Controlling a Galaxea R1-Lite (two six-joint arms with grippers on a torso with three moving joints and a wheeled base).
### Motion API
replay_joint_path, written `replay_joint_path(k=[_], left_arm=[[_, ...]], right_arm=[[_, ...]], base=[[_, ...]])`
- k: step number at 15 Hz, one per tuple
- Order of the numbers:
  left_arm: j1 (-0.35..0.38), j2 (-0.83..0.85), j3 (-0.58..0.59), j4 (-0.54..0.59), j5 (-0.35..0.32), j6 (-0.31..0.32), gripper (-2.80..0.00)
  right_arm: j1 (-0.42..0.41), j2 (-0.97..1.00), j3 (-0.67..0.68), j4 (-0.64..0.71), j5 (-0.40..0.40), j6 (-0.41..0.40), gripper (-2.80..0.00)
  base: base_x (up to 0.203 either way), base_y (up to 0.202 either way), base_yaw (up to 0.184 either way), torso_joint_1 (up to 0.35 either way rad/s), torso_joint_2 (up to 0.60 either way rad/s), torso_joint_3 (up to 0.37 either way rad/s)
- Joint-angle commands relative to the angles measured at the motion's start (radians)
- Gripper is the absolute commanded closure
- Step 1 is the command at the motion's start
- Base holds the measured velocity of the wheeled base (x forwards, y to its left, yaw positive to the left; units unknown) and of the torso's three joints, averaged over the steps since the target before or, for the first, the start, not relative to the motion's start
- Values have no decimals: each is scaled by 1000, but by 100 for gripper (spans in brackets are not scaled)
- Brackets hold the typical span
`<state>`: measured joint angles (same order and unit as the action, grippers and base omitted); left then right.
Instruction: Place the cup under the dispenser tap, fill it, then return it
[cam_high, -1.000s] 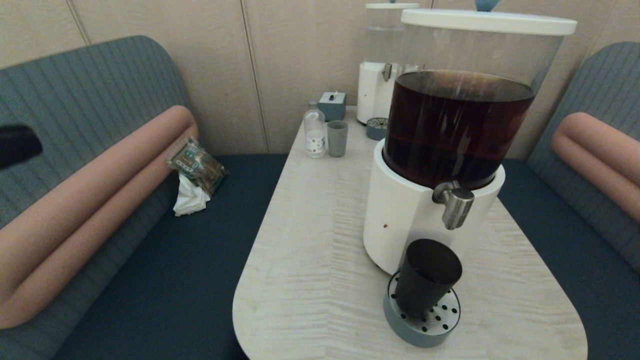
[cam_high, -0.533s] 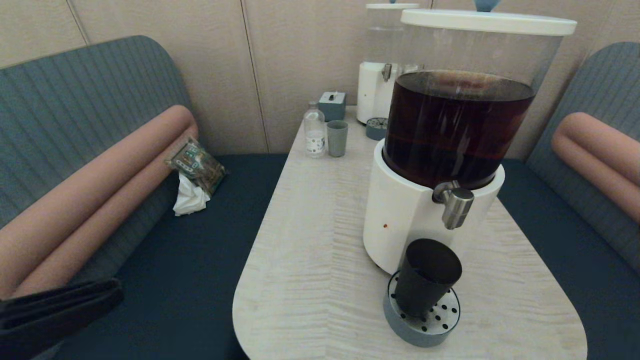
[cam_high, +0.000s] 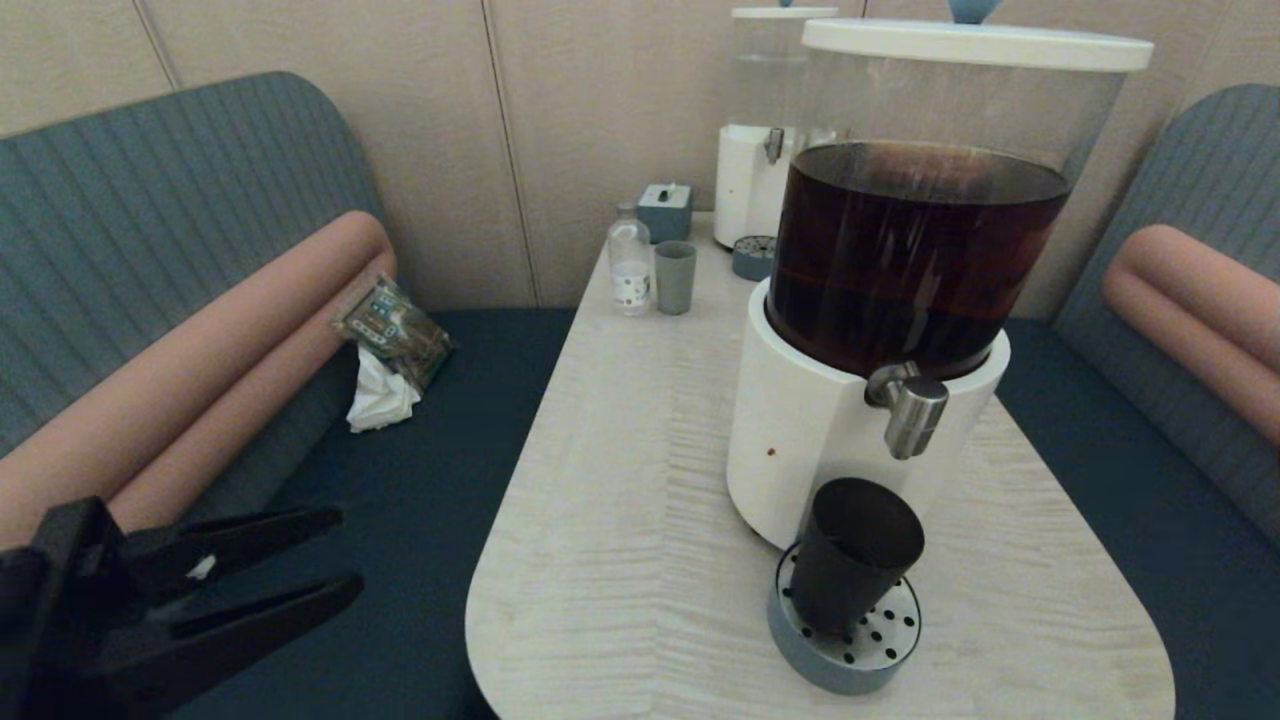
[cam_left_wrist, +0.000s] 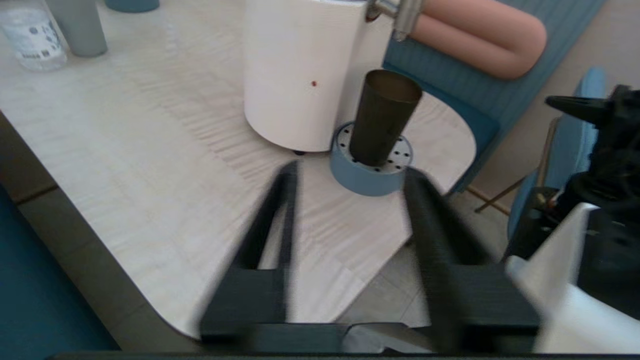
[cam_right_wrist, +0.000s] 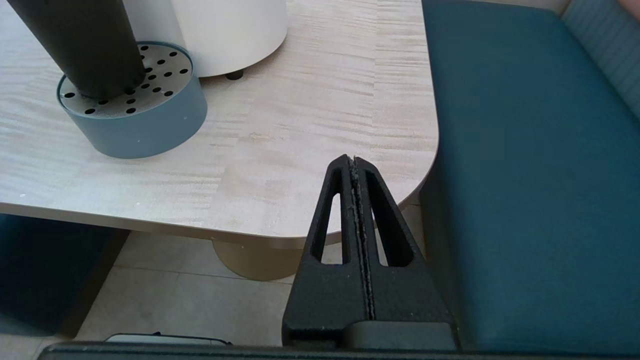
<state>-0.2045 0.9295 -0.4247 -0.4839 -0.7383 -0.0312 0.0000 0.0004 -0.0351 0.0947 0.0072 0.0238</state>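
Head view, cup: the cup (cam_high: 855, 555) stands upright on the perforated drip tray (cam_high: 880, 650), directly below the dispenser tap (cam_high: 912, 408), just in front of the dispenser base (cam_high: 800, 440).
Head view, table: the table (cam_high: 620, 560) also carries, at its far end, a clear bottle (cam_high: 630, 262) beside a grey-blue tumbler (cam_high: 675, 277), a small grey box (cam_high: 665, 210) and a second dispenser (cam_high: 765, 150) (clear tank).
Bench: a crumpled packet (cam_high: 393, 330) and a white tissue (cam_high: 380, 400) lie on the seat at the robot's left.
Obstruction: nothing stands between the left gripper and the cup; only bare tabletop lies there.
Left gripper: the left gripper (cam_high: 335, 555) hangs off the table's near left corner, fingers spread apart, holding nothing, well apart from the cup.
Right gripper: the right gripper (cam_right_wrist: 352, 162) sits at the table's near right edge, fingers pressed together, empty.
Change: the left gripper has advanced further into the head view and opened; half a second ago its fingers lay close together. The cup has not moved.
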Motion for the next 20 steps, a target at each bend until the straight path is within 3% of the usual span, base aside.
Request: replay_joint_path(k=[1, 5, 8, 15, 20], left_arm=[[-4, 147, -3, -66, -13, 4, -280], [-17, 348, -6, -227, -41, 48, -280], [-68, 484, -38, -338, -55, 69, -280], [-138, 825, -200, -484, -63, 119, -280], [-221, 885, -232, -522, -65, 155, -280]], right_arm=[[0, 0, 0, 0, 0, 0, 0], [0, 1, 0, 0, 0, 1, 0], [0, 0, 0, 0, 0, 1, 0], [0, 1, 0, 0, 0, -1, 0], [0, 1, 0, 0, 0, 0, 0]], base=[[0, 0, 0, 0, 0, 0], [0, 0, 0, 0, 0, 0], [0, 0, 0, 0, 0, 0], [0, 0, 0, 0, 0, 0], [0, 0, 0, 0, 0, 0]])
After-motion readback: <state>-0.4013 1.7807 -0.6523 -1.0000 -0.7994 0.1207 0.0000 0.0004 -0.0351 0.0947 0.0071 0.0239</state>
